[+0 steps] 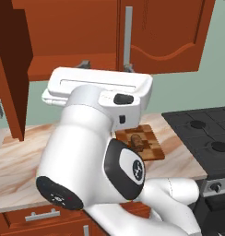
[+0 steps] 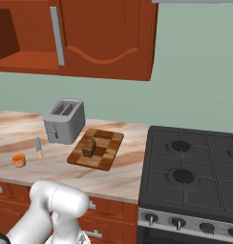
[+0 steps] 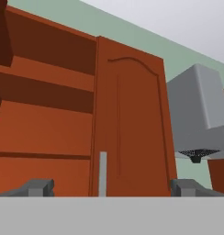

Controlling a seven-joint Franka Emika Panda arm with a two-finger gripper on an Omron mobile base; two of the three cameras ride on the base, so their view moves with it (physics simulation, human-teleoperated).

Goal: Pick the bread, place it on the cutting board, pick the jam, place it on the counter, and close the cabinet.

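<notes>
Up at twelve o'clock, the cabinet (image 3: 45,114) hangs open; gripper (image 3: 111,187) fingers spread wide, empty. Its stiff door (image 1: 13,69) at nine should swing easily, pushed near the free edge.

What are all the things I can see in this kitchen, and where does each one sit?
cabinet: one, reddish-brown, on wall, left side open.
counter: one, beige marbled.
cutting board: one, checkered brown, on counter beside stove.
bread: one, dark brown, on cutting board.
jam: one, orange, on counter near its front edge.
knife: one, orange-handled, beside jam.
toaster: one, grey, behind knife.
stove: one, black, right of counter.
tool: one, dark fingers, open, facing cabinet.
</notes>
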